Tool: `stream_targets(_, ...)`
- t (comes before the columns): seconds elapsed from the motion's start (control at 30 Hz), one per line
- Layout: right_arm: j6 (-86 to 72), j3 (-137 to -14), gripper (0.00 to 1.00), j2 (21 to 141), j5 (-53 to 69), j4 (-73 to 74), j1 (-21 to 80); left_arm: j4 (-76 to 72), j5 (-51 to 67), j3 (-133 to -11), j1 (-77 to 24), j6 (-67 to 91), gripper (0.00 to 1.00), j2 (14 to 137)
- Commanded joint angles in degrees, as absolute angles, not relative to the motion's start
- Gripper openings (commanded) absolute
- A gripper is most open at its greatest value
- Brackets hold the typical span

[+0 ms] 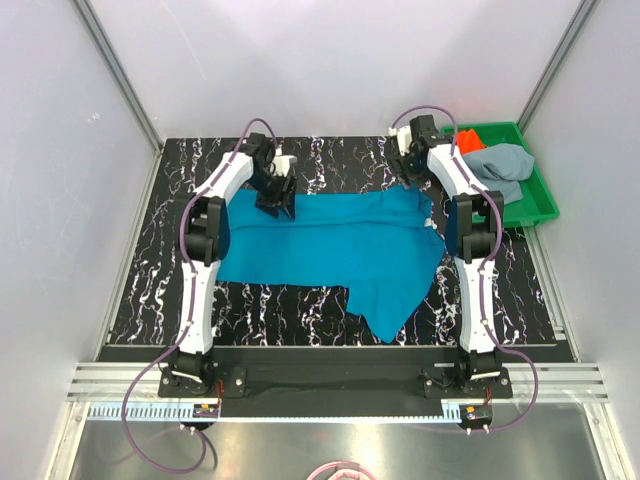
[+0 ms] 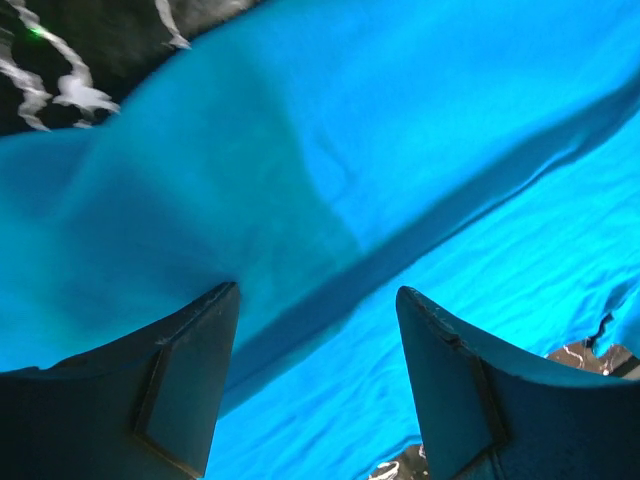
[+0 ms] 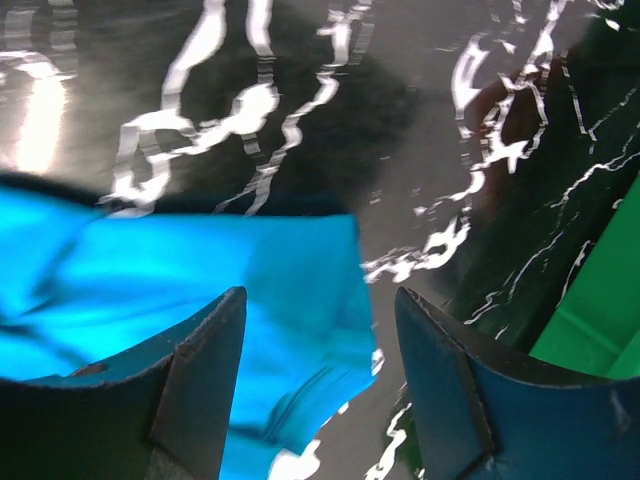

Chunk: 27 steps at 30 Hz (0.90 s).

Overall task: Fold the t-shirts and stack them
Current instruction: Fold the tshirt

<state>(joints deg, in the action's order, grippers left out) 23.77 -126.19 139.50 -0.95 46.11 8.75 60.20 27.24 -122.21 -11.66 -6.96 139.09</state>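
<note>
A teal-blue t-shirt (image 1: 330, 250) lies partly folded across the black marbled table, with one flap hanging toward the near edge. My left gripper (image 1: 277, 200) is open just above the shirt's far left edge; the left wrist view shows cloth (image 2: 330, 180) filling the space between the fingers. My right gripper (image 1: 410, 172) is open over the shirt's far right corner (image 3: 300, 300), with nothing held. An orange-red t-shirt (image 1: 470, 137) and a grey-blue t-shirt (image 1: 500, 165) lie bunched in the green tray.
The green plastic tray (image 1: 545, 200) sits at the table's far right, close to the right arm; its edge shows in the right wrist view (image 3: 600, 320). White walls and metal frame posts enclose the table.
</note>
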Motion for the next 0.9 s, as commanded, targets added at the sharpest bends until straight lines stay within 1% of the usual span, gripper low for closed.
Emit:
stream_targets(0.0,23.6,-130.3,0.66,141.9,-2.2,45.0,7.1,60.0,28.6,-121.7,-12.4,-6.9,0.69,137.6)
stream_targets(0.07,23.6,-131.6,0.58,142.6,-1.4,45.1,7.1,60.0,28.0,-121.8,-12.9,-7.3,0.69,137.5)
stream_targets(0.1,23.5,-132.0,0.44,142.8,-0.4,45.3,7.1,60.0,27.5,-122.0,-13.0,-7.4,0.69,137.8)
stream_targets(0.17,22.9,-132.1,0.25,142.6,-0.2,45.3,7.1,60.1,26.7,-122.2,-13.4,-7.6,0.69,138.2)
stream_targets(0.23,22.0,-132.0,0.08,142.3,-0.2,45.4,7.2,60.2,26.5,-122.2,-13.8,-7.8,0.69,138.2)
stream_targets(0.3,21.9,-131.7,0.07,141.3,-0.2,45.4,7.1,60.2,26.7,-121.9,-13.9,-8.0,0.69,138.2)
stream_targets(0.33,21.9,-131.1,0.0,140.8,-0.2,45.3,7.1,60.2,26.9,-121.8,-13.9,-8.0,0.69,138.3)
stream_targets(0.57,21.5,-129.6,0.0,134.9,-0.2,46.0,7.1,59.9,27.4,-122.1,-13.9,-7.3,0.68,139.3)
stream_targets(0.87,20.0,-122.4,0.0,123.4,2.5,48.1,7.6,59.7,27.9,-124.7,-13.9,-6.7,0.68,140.4)
